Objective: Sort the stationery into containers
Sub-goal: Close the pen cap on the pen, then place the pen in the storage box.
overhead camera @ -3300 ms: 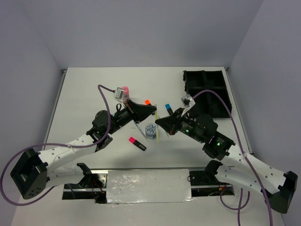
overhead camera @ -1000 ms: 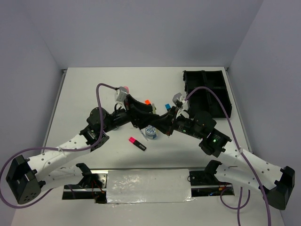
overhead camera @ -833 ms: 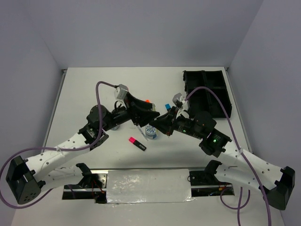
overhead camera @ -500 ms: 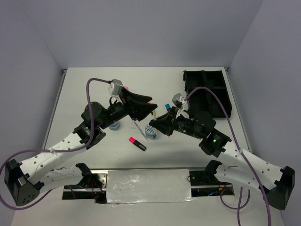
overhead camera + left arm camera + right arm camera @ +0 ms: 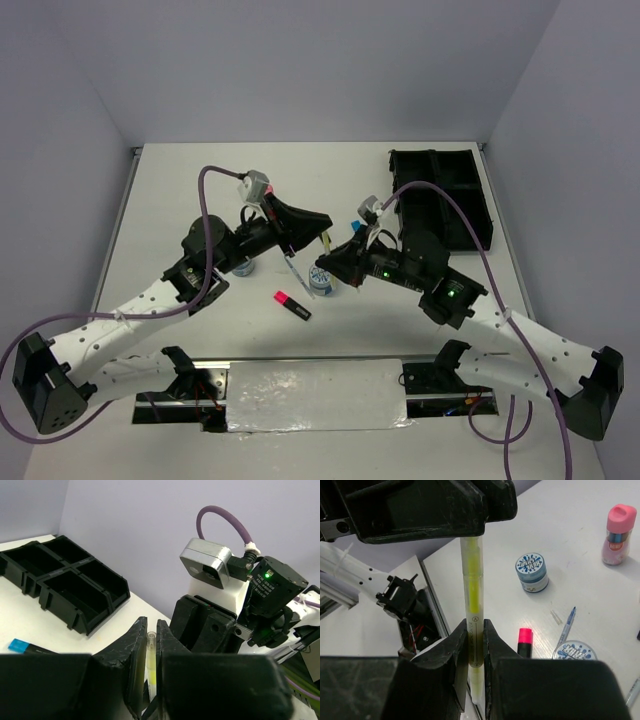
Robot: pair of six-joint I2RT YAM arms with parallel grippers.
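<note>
On the worktop (image 5: 180, 190), a tub (image 5: 242, 267) stands at 9 o'clock of centre and a pink highlighter (image 5: 293, 303) lies at 7. Above the centre, the left jaws are clamped on one end of a pen (image 5: 471, 580); the right jaws clamp its other end. The tray (image 5: 440, 195) sits at 2 o'clock.

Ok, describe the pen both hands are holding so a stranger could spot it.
From the black organiser tray at the table's far right, look left to mid-table. There the left hand and right hand each pinch one pen, off the table. It is clear with a yellow-green core, unlike the blue-tipped pen lying flat.
</note>
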